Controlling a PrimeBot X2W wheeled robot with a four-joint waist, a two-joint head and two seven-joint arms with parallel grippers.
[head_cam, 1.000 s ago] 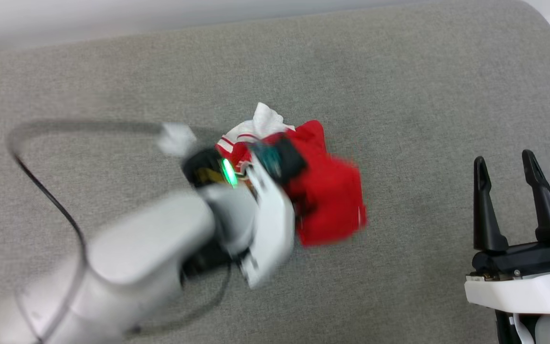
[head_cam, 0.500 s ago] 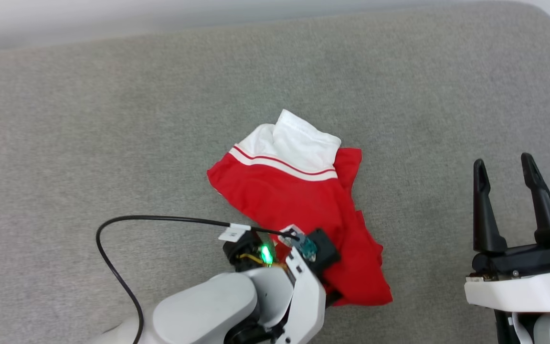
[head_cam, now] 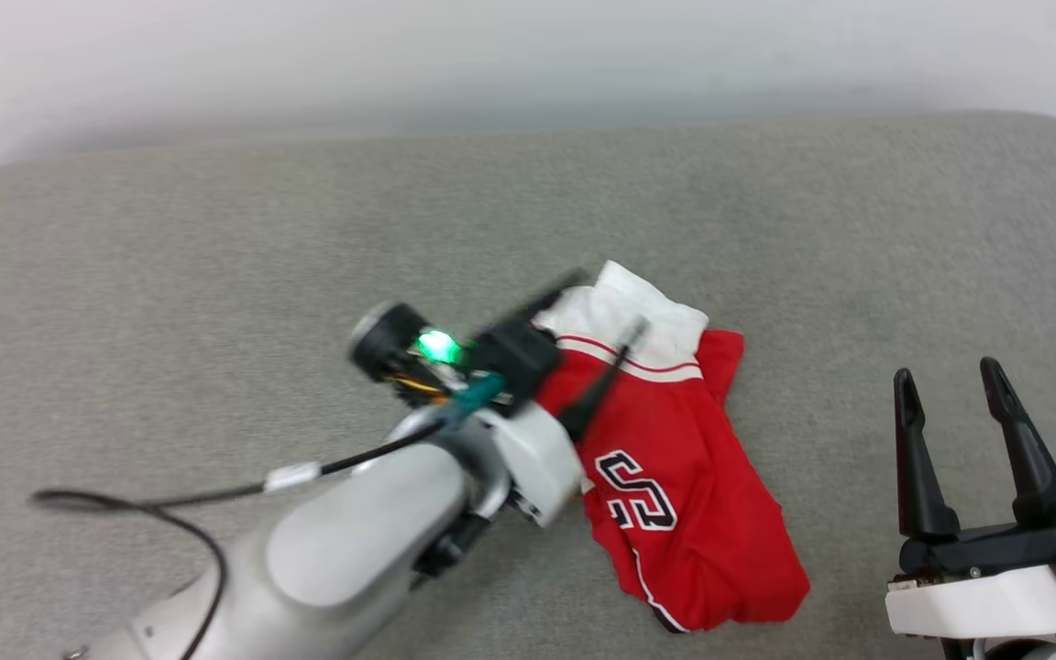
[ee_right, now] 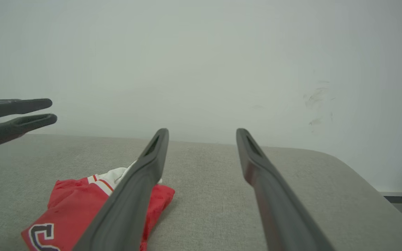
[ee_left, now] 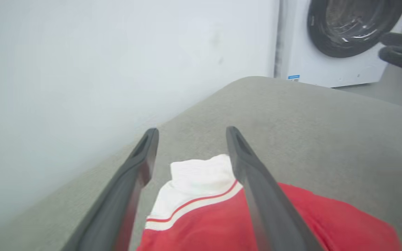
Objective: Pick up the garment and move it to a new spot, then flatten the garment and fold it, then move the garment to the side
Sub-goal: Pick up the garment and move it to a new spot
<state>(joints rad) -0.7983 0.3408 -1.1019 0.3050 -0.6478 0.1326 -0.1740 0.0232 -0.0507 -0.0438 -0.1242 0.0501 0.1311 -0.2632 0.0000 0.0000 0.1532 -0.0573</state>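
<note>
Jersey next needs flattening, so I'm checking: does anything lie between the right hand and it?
Nothing visible does. Bare grey cushion separates the right hand from the jersey; the left hand is over its far end, off that path.

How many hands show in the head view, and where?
2. The left hand, open, over the white-sleeve end of the garment; the right hand, open, lower right, clear of it.

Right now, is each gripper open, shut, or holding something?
Left gripper: open, empty, over the garment.
Right gripper: open, empty, off to the side.
</note>
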